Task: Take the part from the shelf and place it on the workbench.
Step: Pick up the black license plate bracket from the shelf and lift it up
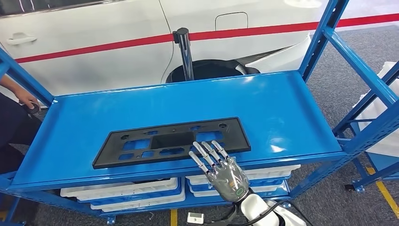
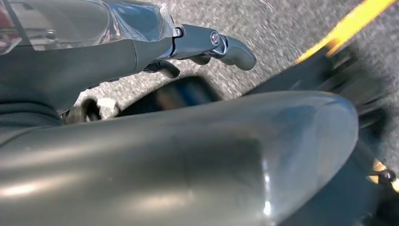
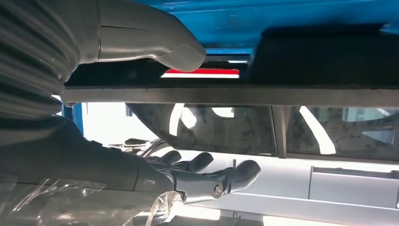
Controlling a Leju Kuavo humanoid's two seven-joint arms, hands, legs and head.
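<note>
Right now we are reaching with our right hand [image 1: 226, 172] at the near edge of the shelf [image 1: 291, 103], fingers [image 1: 207, 153] spread and pointing forward, their tips lying over the near edge of the part [image 1: 141, 146]. From the right wrist view, the thumb [image 3: 179, 54] is sitting on one face of the panel's edge while the darker fingers are stretching along the other, with a gap between them and the panel, so we are bracketing the edge but are not clamping it yet. Our left hand [image 2: 207, 44] is hanging low over the grey floor [image 2: 282, 28], holding nothing, fingers loosely curled.

The part is lying tilted on the shelf, long side towards us, its near edge close to the shelf lip. We are judging it to be a thin, flat black panel with several cut-outs, probably moulded plastic: light, fairly stiff, but likely to flex or droop at the far end if we are lifting it by one edge alone. Its surface is looking smooth, so a shallow pinch may be slipping. We are thinking the best hold is on the near long edge close to the middle, or through a cut-out, keeping it level
</note>
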